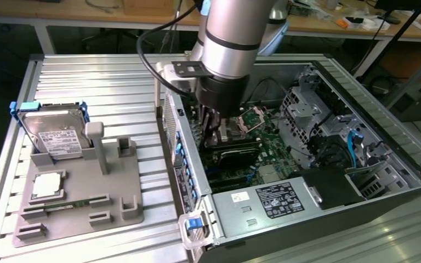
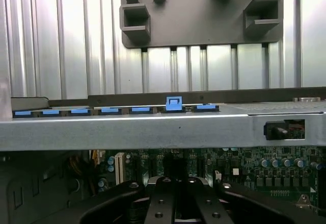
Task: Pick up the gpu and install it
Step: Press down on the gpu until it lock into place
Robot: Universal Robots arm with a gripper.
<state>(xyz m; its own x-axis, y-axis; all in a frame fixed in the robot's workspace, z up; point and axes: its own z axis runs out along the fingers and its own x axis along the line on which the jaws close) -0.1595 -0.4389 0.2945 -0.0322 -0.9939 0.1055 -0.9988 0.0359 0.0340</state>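
A Universal Robots arm reaches down into an open computer case (image 1: 386, 181) lying on its side on a ribbed metal bench (image 1: 108, 82), its gripper (image 1: 218, 127) lowered over the green motherboard (image 1: 269, 145). The gpu (image 1: 234, 153), a dark flat card, sits on the motherboard directly under the jaws, near the case wall lined with blue slot clips (image 1: 188, 172); whether the jaws are clamped on it or apart cannot be told from either view. In the wrist view the gripper (image 2: 175, 203) hangs just above the board, with the case's silver wall (image 2: 153, 130) and the blue clips (image 2: 173, 103) beyond it. The power supply (image 1: 269, 205) fills the case's near end. Beside the case, toward the bench's edge at the exterior view's left, a grey parts holder (image 1: 112, 183) carries a silver hard drive (image 1: 55, 134) in a blue frame, a square processor (image 1: 47, 186) and a thin green memory stick (image 1: 57, 205).
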